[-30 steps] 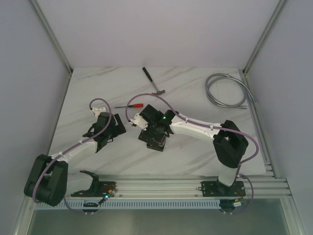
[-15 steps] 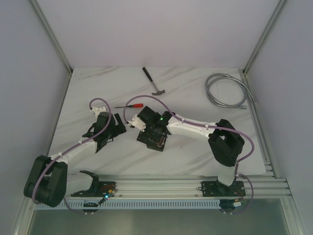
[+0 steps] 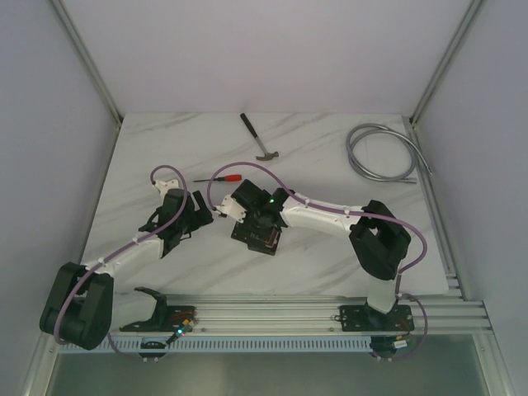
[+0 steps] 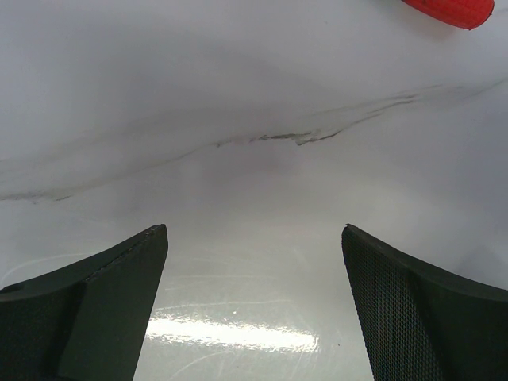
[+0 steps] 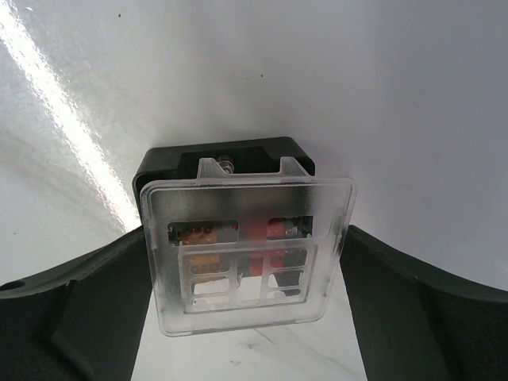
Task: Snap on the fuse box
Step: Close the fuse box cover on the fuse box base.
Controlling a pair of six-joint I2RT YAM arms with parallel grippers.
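The fuse box (image 5: 222, 155) is a small black square box with red and orange fuses in its slots; it lies on the white table under my right gripper (image 5: 246, 230). That gripper is shut on a clear plastic cover (image 5: 246, 262), which it holds tilted just over the box, its far tabs at the box's far edge. In the top view the box (image 3: 264, 242) shows just below the right gripper (image 3: 252, 223). My left gripper (image 3: 198, 216) is open and empty to the left of the box, with only bare table between its fingers in the left wrist view (image 4: 254, 230).
A red-handled screwdriver (image 3: 229, 176) lies just behind both grippers; its handle also shows in the left wrist view (image 4: 448, 9). A hammer (image 3: 258, 137) lies further back. A coiled grey cable (image 3: 384, 153) lies at the back right. An aluminium rail (image 3: 272, 313) runs along the near edge.
My right gripper has shifted slightly to the left with the clear cover, over the fuse box. The left arm has barely moved.
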